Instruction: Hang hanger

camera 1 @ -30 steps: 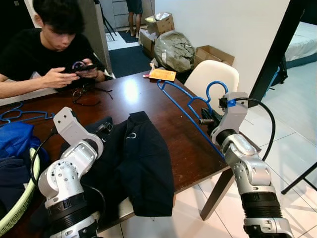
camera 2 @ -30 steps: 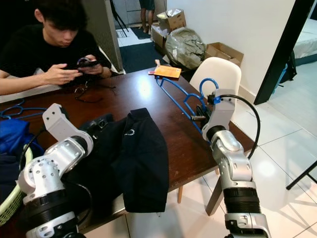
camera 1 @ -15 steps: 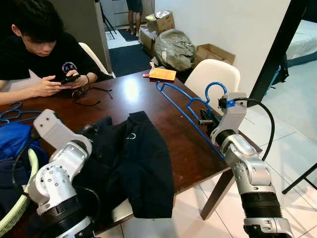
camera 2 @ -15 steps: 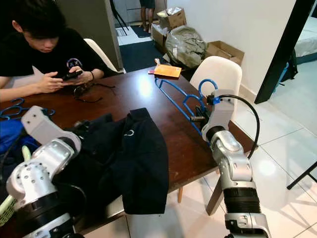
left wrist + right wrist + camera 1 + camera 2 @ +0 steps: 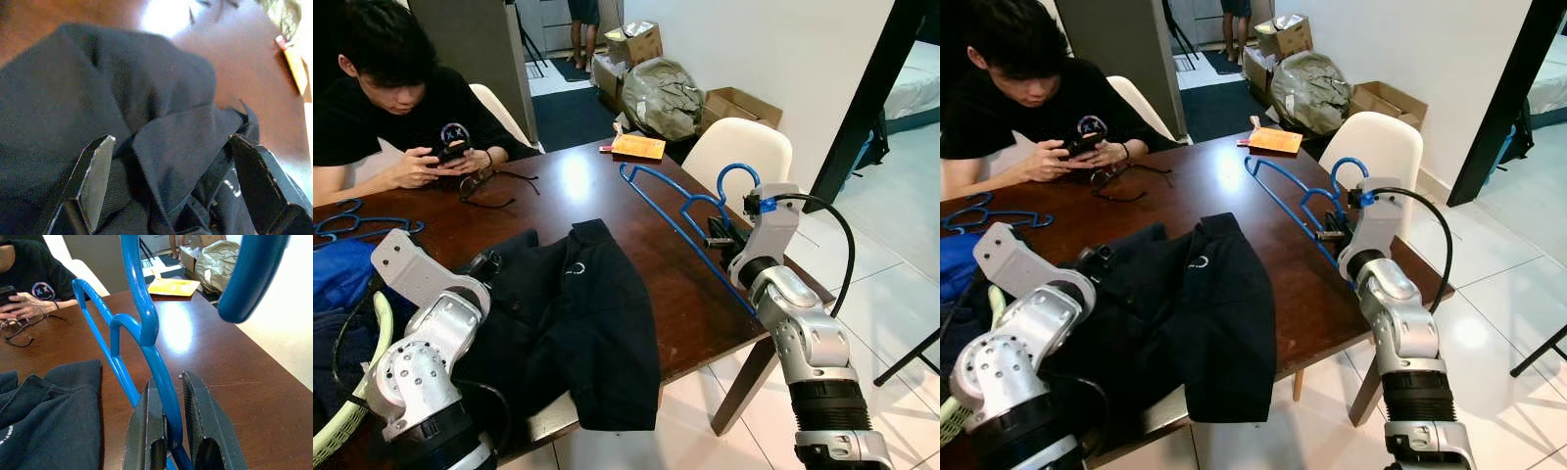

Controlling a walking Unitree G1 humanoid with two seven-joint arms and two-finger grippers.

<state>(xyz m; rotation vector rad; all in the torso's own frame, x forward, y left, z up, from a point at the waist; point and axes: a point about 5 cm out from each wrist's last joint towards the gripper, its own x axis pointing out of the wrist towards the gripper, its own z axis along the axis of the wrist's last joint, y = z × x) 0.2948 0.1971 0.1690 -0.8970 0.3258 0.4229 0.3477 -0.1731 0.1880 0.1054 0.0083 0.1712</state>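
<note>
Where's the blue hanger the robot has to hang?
The hanger is held above the table's right side, beside the black garment, its neck clamped in the right gripper near the white chair.

A dark brown wooden table (image 5: pixel 607 211) carries most things here. A black garment (image 5: pixel 578 313) lies spread across its near part, one end hanging over the near edge. Beyond the garment, at the far edge, rests a yellow packet (image 5: pixel 636 147). To the garment's far left lie black-rimmed eyeglasses (image 5: pixel 475 186), close to a seated person's hands. Farther left of the garment, spare blue hangers (image 5: pixel 357 220) lie flat on the wood, with blue cloth (image 5: pixel 337 274) bunched just nearer than them.
</note>
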